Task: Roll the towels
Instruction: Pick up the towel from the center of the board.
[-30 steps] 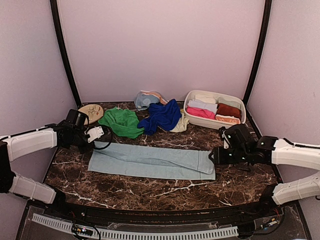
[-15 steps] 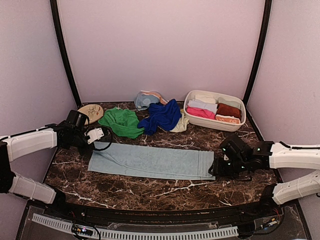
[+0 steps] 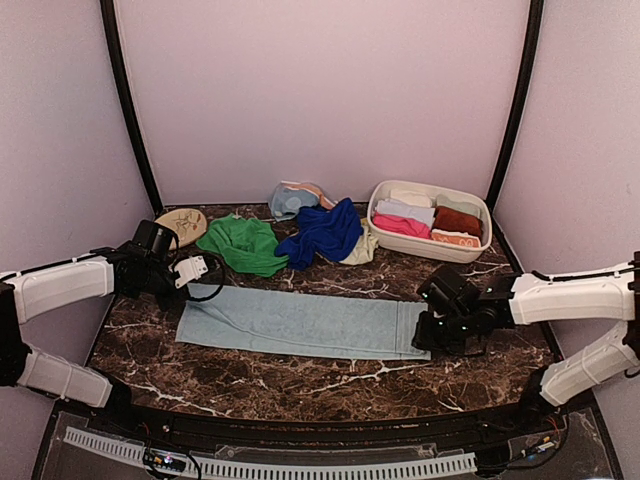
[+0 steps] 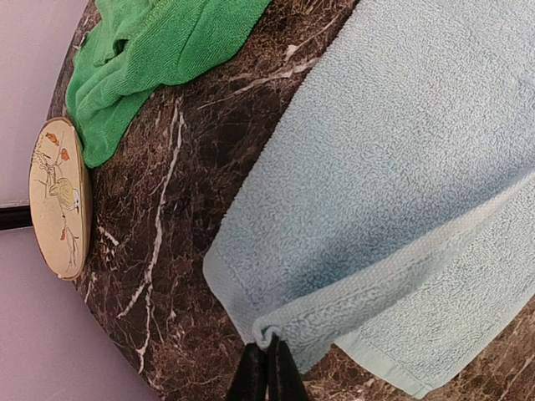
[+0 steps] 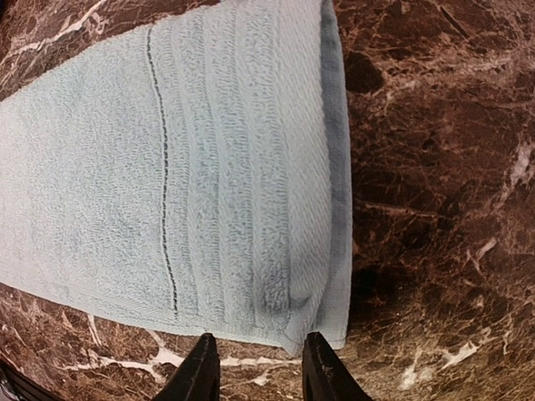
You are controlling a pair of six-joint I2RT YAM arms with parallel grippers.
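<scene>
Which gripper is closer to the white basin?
Right. The right gripper is at the light blue towel's right end, just in front of the white basin. The left gripper pinches the towel's left corner, far from it.

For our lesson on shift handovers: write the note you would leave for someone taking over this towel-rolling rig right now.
Left gripper: shut, pinching a left-end corner of the light blue towel.
Right gripper: open, jaws astride the towel's near right corner.
The light blue towel lies spread across the middle of the table; green towel and royal blue towel are heaped behind it; rolled towels sit in the white basin.
Done: several rolled and in the basin. Left: roll the light blue one, then the heap.
</scene>
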